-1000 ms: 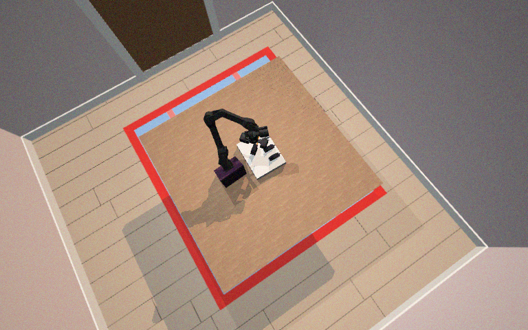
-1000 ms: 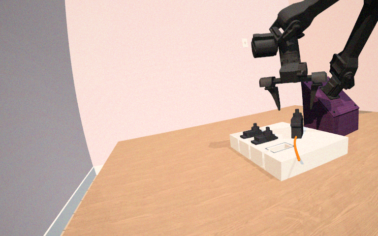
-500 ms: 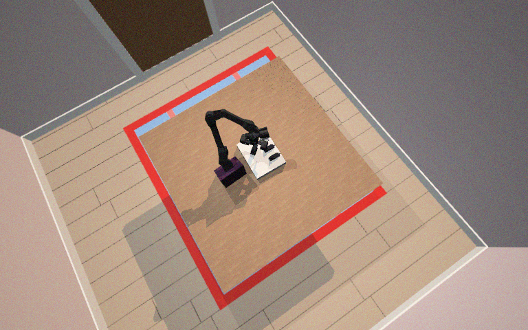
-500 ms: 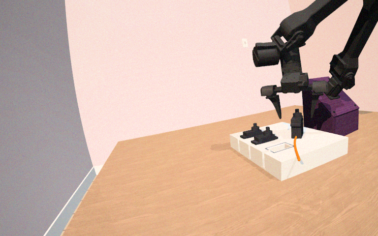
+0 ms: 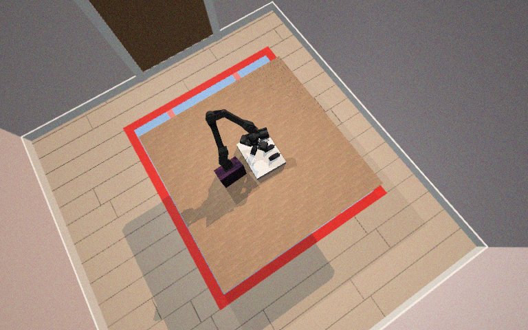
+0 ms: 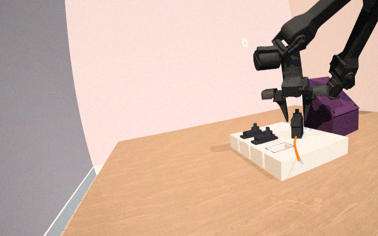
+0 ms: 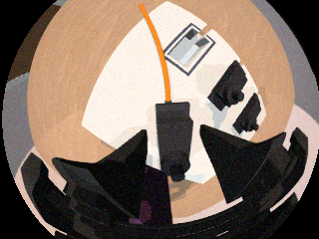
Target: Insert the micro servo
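Observation:
The loose micro servo (image 5: pixel 254 150) (image 6: pixel 297 128) (image 7: pixel 173 121) is black and stands upright on the white deck (image 5: pixel 261 168) (image 6: pixel 323 140) (image 7: pixel 117 102), its output shaft up. Its orange cable (image 6: pixel 296 148) (image 7: pixel 160 50) runs over the deck past the pocket's side and ends near the deck's edge. My gripper (image 6: pixel 296 123) (image 7: pixel 174 131) is open, partly closed in, with a fingertip on either side of the servo and a visible gap at both sides in the wrist view. The marked pocket (image 6: pixel 287 146) (image 7: pixel 185 53) is empty, dark-outlined, with a side notch (image 7: pixel 204 30).
Two black servos (image 5: pixel 274 156) (image 6: pixel 265 137) (image 7: pixel 227 86) sit mounted in the deck beside the pocket. The purple base block (image 5: pixel 233 177) (image 6: pixel 345 123) (image 7: pixel 158 191) of the arm stands close to the deck. All stand on the wooden table (image 5: pixel 311 167) (image 6: pixel 181 180).

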